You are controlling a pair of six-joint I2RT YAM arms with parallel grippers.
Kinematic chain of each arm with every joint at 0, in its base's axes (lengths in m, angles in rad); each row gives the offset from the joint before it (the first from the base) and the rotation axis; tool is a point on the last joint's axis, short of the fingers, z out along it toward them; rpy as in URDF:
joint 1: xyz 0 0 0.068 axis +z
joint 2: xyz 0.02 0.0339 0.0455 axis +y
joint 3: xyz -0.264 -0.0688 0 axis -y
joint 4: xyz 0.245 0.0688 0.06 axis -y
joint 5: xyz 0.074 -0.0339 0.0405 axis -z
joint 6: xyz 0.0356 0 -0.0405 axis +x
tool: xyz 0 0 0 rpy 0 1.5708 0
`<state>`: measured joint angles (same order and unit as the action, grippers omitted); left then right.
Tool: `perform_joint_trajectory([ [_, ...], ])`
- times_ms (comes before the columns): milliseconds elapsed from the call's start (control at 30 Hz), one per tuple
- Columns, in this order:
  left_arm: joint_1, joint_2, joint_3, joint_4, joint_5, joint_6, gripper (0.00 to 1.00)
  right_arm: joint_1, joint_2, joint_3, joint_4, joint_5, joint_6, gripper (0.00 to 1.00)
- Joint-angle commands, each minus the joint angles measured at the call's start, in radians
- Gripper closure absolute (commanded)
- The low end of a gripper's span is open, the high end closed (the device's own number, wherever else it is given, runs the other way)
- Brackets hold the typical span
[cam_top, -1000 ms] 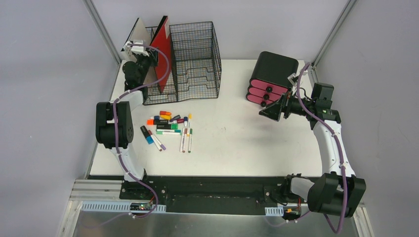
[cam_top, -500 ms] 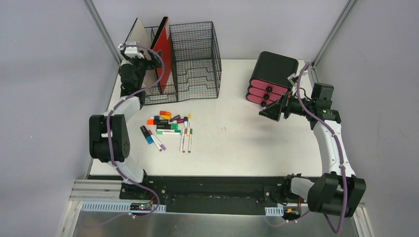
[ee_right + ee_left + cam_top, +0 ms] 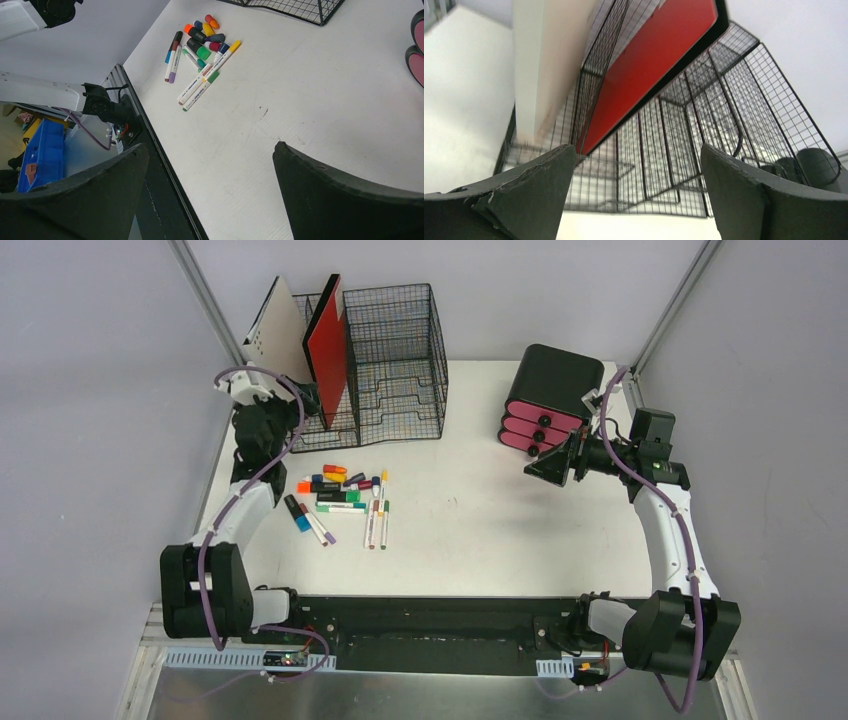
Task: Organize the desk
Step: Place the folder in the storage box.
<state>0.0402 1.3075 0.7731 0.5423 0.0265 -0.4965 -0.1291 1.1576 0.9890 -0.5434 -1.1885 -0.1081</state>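
The desk [image 3: 500, 540] is filling the middle of the top view, its white surface lying under everything else. At its 11 o'clock corner a black wire-mesh organizer [image 3: 395, 360] is standing, and at about 1 o'clock a black box with pink drawers [image 3: 545, 395] is sitting. A red folder [image 3: 328, 345] and a cream board [image 3: 275, 335] are standing upright in the organizer's left slots.

The left gripper [image 3: 636, 165] is hanging just in front of the organizer's left end, facing into the mesh, its fingers spread wide with nothing between them. The right gripper [image 3: 210, 155] is hovering beside the drawer box, pointing back across the desk toward 9 o'clock, jaws likewise wide apart and gripping nothing.

The loose markers [image 3: 345, 495] are lying in a heap left of centre, apart from both grippers. What is left of the tidying looks to be these. From the left gripper they are sitting at about 5 o'clock and near; from the right gripper they are at 9 o'clock and well apart, so the left arm is nearer. The longer pens are mostly running 12 to 6, the stubbier ones 3 to 9.
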Motion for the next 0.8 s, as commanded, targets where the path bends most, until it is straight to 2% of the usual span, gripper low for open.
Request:
perform_joint_trajectory([
  [0,0.001,-0.101,-0.058,-0.104,0.039,-0.163,0.01,-0.003,-0.026,0.045,-0.004,0.001,-0.040,0.01],
  [167,0.001,-0.095,-0.030,-0.208,0.278,-0.218,0.01,-0.003,-0.023,0.052,-0.019,0.008,-0.054,0.01],
  [300,0.001,-0.070,-0.002,-0.309,0.406,-0.292,0.02,-0.003,-0.024,0.060,-0.038,0.019,-0.073,0.01],
  [500,0.000,-0.112,-0.061,-0.337,0.500,-0.322,0.03,-0.003,-0.018,0.067,-0.053,0.029,-0.090,0.01],
  [767,-0.024,-0.215,-0.123,-0.464,0.553,-0.230,0.01,-0.003,-0.007,0.071,-0.069,0.048,-0.109,0.01],
])
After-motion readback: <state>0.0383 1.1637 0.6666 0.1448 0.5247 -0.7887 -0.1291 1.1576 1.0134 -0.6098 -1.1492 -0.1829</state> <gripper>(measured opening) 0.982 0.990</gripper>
